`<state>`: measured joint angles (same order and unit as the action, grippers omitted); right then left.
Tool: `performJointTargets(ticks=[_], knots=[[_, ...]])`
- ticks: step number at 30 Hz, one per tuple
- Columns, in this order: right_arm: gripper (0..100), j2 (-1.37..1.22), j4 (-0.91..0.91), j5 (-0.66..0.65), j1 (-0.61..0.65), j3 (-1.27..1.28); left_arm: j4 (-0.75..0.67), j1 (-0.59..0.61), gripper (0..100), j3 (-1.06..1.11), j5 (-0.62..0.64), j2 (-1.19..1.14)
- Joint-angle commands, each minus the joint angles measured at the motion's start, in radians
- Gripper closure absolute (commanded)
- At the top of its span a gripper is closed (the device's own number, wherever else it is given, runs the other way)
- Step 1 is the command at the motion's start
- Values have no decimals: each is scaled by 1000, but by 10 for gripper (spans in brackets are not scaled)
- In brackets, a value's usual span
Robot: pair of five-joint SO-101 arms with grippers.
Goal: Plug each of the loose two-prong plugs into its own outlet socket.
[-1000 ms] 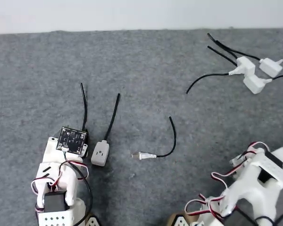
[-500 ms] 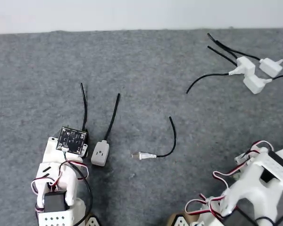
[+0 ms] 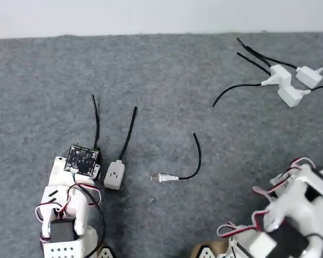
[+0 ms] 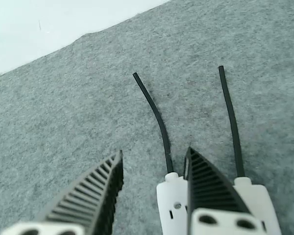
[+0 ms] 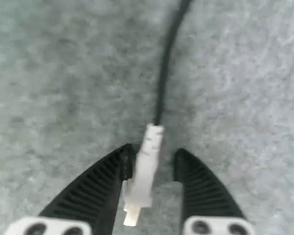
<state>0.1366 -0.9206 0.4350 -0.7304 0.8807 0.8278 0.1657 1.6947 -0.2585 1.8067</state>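
The plug (image 5: 143, 171) looks light and its cord (image 5: 166, 63) floppy (it'll drag), so I'd pinch the stiff white body, not the 2 prongs (image 5: 131, 218). Right tool (image 5: 153, 151) straddles it, jaws apart; left tool (image 4: 154, 152) gapes too.

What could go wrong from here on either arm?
The plug lies off-centre in the open right gripper, close to one finger; closing may twist it. One finger of the open left gripper sits over the gap between the socket and the neighbouring socket; closing might shove the neighbour.
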Motion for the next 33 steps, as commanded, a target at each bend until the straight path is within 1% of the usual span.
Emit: performJointTargets(ticks=[1,2,4,8,15,18,21,23,26,30,33], knots=[[984,-128,-48,2,-1,-92,-12,-3,805,-12,-12,14],[969,-143,-62,2,-1,-107,-12,-3,805,-12,-12,14],[995,-168,-73,0,-1,-126,-12,-3,805,-12,-12,14],[991,-171,-76,-25,-1,-129,-12,-6,805,-12,-12,14],[991,-159,-74,-23,7,-137,-12,-6,805,-12,-12,14],[991,-91,-76,-23,7,-173,-12,-6,805,-12,-12,14],[991,30,-77,-26,16,-193,-11,-6,805,-12,-12,14],[991,131,-82,-28,48,-195,-11,-8,805,-12,-12,14],[991,292,-160,-28,114,-212,-11,-8,805,-12,-12,14],[991,490,-278,-23,237,-256,-11,-8,805,-12,-12,14],[991,599,-318,-25,340,-245,-11,-8,805,-12,-12,14]])
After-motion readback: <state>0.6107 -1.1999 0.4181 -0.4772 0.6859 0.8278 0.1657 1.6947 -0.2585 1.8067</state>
